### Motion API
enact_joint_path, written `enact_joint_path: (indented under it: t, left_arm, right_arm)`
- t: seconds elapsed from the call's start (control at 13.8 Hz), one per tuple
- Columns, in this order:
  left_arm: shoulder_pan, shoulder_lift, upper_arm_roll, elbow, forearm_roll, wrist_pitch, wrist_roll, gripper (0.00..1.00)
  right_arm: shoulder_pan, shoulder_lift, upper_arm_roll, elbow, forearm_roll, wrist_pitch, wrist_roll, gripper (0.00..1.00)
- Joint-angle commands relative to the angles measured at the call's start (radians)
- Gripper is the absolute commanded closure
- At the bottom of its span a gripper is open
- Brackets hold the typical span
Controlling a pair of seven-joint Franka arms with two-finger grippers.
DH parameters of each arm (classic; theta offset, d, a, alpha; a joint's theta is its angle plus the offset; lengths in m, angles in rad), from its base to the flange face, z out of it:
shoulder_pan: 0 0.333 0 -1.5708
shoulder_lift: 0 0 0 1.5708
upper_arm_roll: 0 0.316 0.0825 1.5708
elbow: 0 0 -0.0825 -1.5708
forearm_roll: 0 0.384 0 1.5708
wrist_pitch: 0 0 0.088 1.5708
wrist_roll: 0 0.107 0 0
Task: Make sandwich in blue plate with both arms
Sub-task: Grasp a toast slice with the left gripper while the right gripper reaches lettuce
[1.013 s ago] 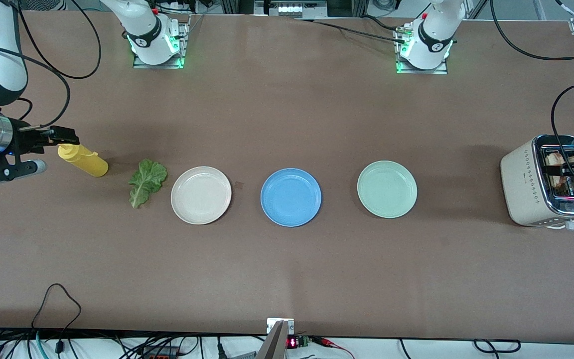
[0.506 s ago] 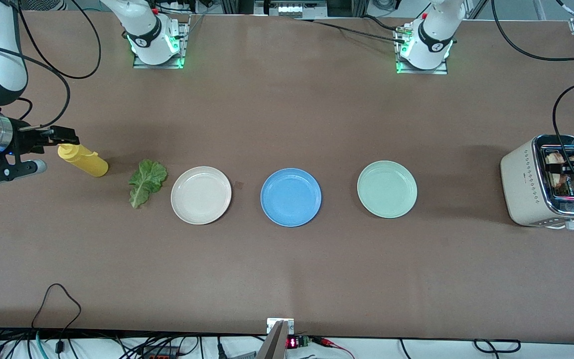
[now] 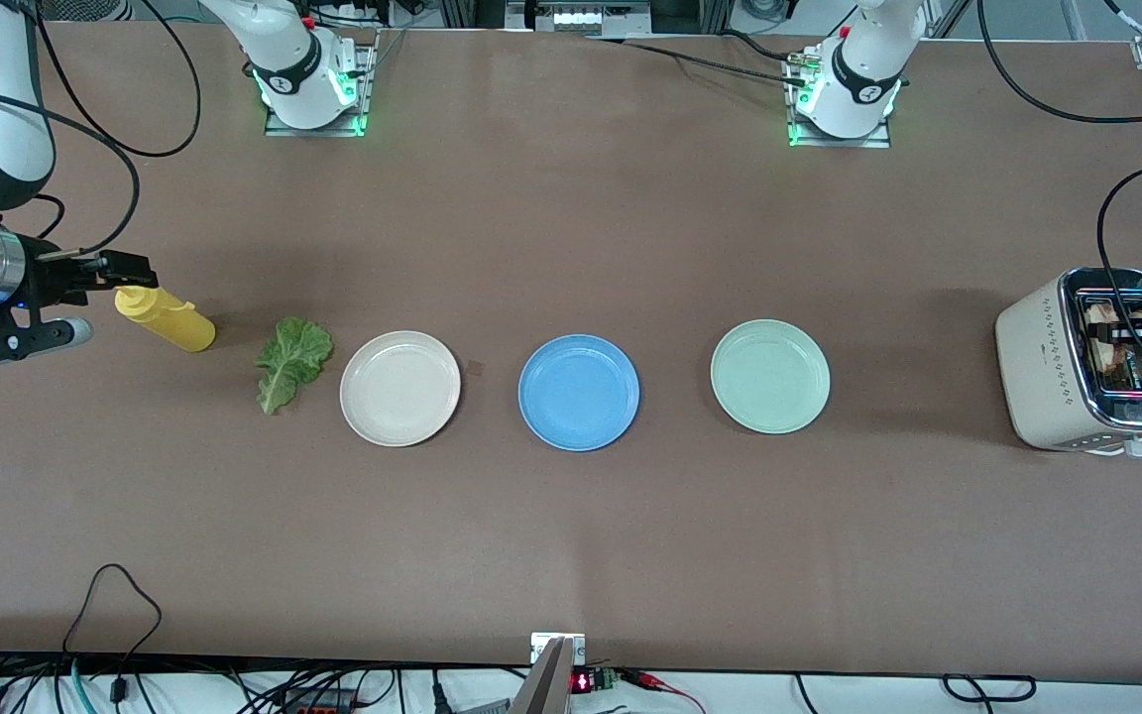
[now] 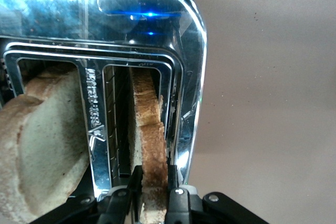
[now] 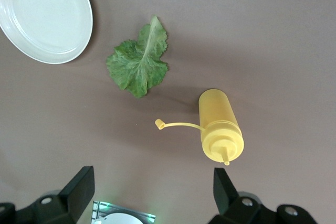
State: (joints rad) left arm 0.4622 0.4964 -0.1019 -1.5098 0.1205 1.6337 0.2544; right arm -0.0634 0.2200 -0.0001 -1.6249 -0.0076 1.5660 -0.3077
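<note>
Left claw on toaster's toast

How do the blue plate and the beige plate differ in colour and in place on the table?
The blue plate is medium blue; the beige plate is pale cream. The blue plate lies in the middle of the row, between the beige plate and the mint-green plate; the beige plate lies toward the right arm's end, beside the lettuce leaf. Both are round, rimmed, similar in size and hold nothing.
</note>
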Motion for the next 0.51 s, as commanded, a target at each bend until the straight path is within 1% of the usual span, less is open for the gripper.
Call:
enact_joint_path:
  t: [0.0,0.14,0.22,0.29,0.43]
  left_arm:
    - [0.007,0.008,-0.007,0.023,0.001,-0.025,0.028,0.86]
    - [0.007,0.008,-0.009,0.023,0.001,-0.025,0.029,0.98]
    - [0.009,0.004,-0.009,0.026,0.001,-0.028,0.031,0.99]
    - [0.009,-0.001,-0.010,0.036,0.001,-0.031,0.038,0.99]
    - [0.009,-0.009,-0.013,0.046,0.002,-0.032,0.042,0.99]
  right_arm:
    - [-0.010,0.013,0.005,0.005,0.006,-0.011,0.013,0.00]
    - [-0.009,0.016,0.005,-0.019,0.006,0.031,0.015,0.00]
    - [-0.006,0.013,0.005,-0.050,0.006,0.072,0.018,0.00]
    - [-0.006,0.010,0.005,-0.102,0.008,0.147,0.047,0.00]
    - [-0.003,0.004,0.005,-0.177,0.006,0.253,0.073,0.00]
